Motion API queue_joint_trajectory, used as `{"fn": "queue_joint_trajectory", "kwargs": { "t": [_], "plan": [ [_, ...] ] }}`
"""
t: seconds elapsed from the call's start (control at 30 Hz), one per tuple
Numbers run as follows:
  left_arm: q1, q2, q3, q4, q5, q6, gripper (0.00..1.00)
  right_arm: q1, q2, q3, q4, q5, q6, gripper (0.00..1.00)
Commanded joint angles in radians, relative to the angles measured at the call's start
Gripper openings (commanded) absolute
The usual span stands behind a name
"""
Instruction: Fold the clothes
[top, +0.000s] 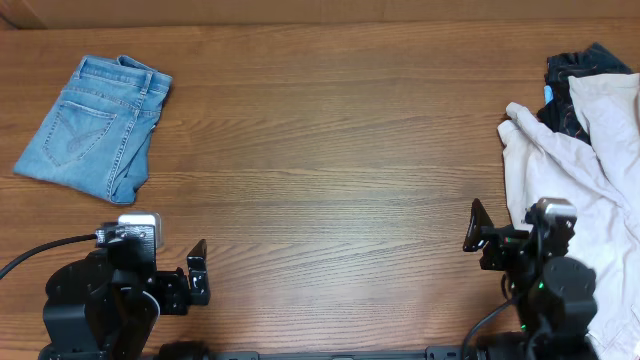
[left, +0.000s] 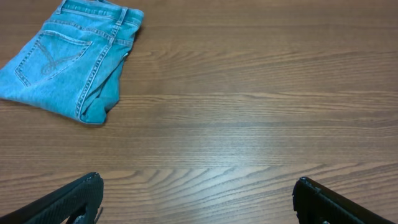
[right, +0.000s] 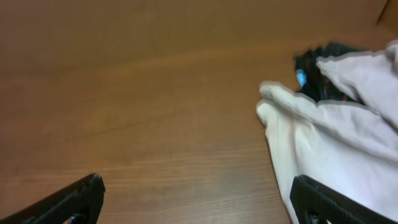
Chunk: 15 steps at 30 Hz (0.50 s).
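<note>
The light-blue denim jeans (top: 95, 125) lie folded into a compact bundle at the table's far left, a stitched back pocket facing up; the left wrist view has them (left: 68, 59) at its upper left. My left gripper (top: 135, 252) hovers at the near left edge, well short of the jeans. Its jaws stand open (left: 198, 183) over bare wood. My right gripper (top: 550, 235) sits at the near right, also open (right: 198, 182), and its right finger (right: 323, 199) reaches over the edge of the cream cloth. Neither gripper holds anything.
A cream-beige garment (top: 590, 160) lies crumpled along the right side, seen in the right wrist view (right: 336, 143) too. Under its far end is a dark navy patterned cloth (top: 575, 75) (right: 317, 68). Wooden tabletop (top: 330, 150) spans between the two piles.
</note>
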Motion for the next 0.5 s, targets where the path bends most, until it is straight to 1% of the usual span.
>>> {"fn": "queue_joint_trajectory", "kwargs": {
  "t": [0.0, 0.17, 0.3, 0.43, 0.47],
  "plan": [
    [0.003, -0.005, 0.000, 0.000, 0.010, -0.013, 1.00, -0.018, -0.115, -0.145, 0.115, -0.029, -0.011, 1.00],
    [0.003, -0.005, 0.000, 0.001, 0.010, -0.013, 1.00, -0.031, -0.227, -0.303, 0.320, -0.039, -0.011, 1.00],
    [0.003, -0.005, 0.000, 0.000, 0.010, -0.013, 1.00, -0.038, -0.304, -0.402, 0.444, -0.039, -0.022, 1.00],
    [0.003, -0.005, 0.000, 0.000, 0.010, -0.013, 1.00, -0.049, -0.307, -0.498, 0.575, -0.054, -0.029, 1.00],
    [0.003, -0.005, 0.000, 0.000, 0.010, -0.013, 1.00, -0.051, -0.307, -0.510, 0.570, -0.058, -0.037, 1.00]
  ]
}}
